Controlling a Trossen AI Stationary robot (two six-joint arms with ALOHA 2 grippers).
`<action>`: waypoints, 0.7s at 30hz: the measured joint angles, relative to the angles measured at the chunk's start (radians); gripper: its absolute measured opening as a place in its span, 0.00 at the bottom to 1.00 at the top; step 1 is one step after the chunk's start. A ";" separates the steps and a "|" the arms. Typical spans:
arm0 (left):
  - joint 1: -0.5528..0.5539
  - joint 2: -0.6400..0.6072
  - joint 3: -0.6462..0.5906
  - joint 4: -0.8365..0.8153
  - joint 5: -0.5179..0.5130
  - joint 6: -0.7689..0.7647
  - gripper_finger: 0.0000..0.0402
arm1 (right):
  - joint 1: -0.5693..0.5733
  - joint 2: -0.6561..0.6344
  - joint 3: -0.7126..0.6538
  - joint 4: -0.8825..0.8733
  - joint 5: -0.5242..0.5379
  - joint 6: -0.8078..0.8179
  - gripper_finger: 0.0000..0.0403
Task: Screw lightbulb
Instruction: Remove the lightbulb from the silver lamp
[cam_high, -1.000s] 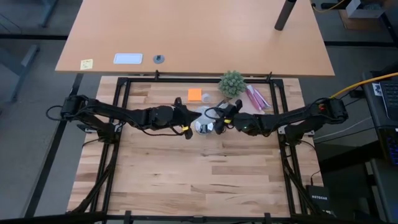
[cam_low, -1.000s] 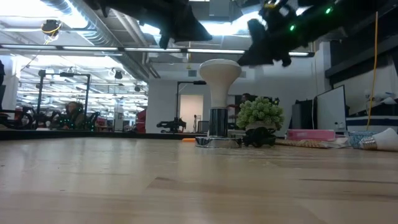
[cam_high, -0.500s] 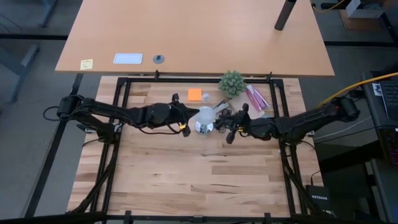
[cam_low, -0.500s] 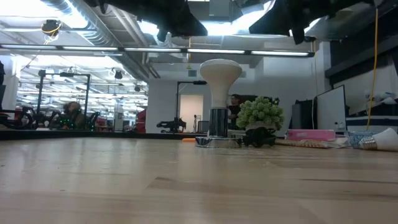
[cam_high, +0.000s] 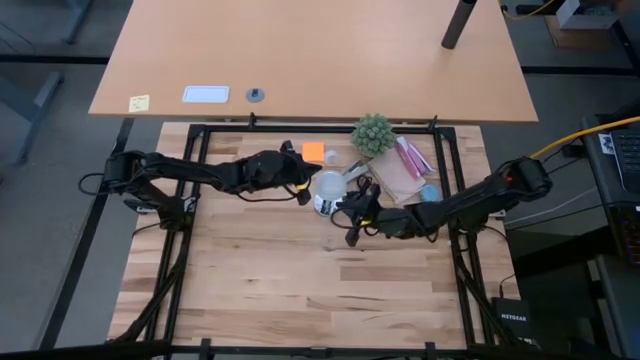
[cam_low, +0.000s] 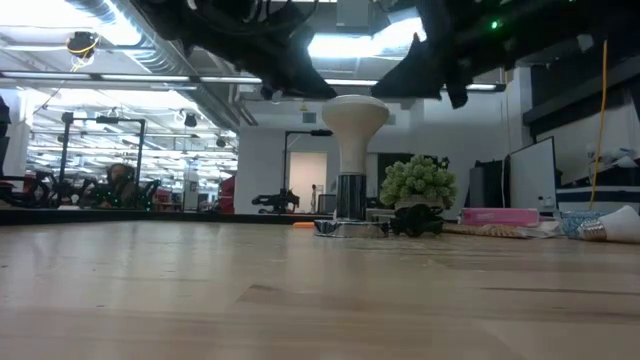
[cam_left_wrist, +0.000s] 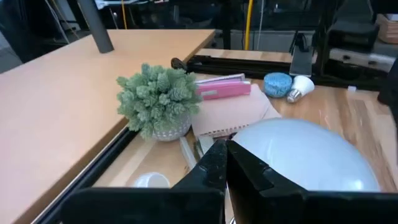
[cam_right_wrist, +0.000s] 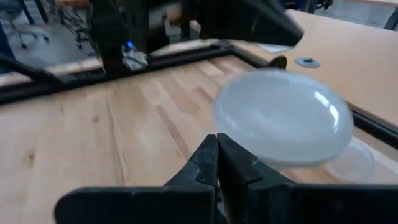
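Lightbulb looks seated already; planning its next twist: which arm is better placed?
Probably either: the left's shut claw sits beside the lightbulb, and the right claw, also shut, is just as close.

lightbulb (cam_low: 354, 118) | white, frosted | upright, head up (neck in a silver base) | far-centre of table

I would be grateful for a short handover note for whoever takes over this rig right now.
Left end effector: shut, empty, raised just left of the bulb.
Right end effector: shut, empty, raised on the near side of the bulb.
White frosted pear-shaped lightbulb: standing upright, head up, in the shiny silver round base at the table's far centre, beside the small green potted plant.
Done: bulb seated in the base, both end effectors off it.
Left: I cannot tell whether it is screwed fully home; check it.
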 joint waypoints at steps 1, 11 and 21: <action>0.002 0.004 0.000 0.001 0.001 0.002 0.00 | 0.000 0.015 0.000 0.001 0.005 0.003 0.01; 0.031 0.006 0.001 -0.072 0.015 -0.008 0.00 | 0.000 0.094 0.000 0.001 0.040 0.083 0.01; -0.002 0.006 0.001 -0.139 0.021 -0.031 0.00 | -0.015 0.094 0.000 0.002 0.120 0.085 0.01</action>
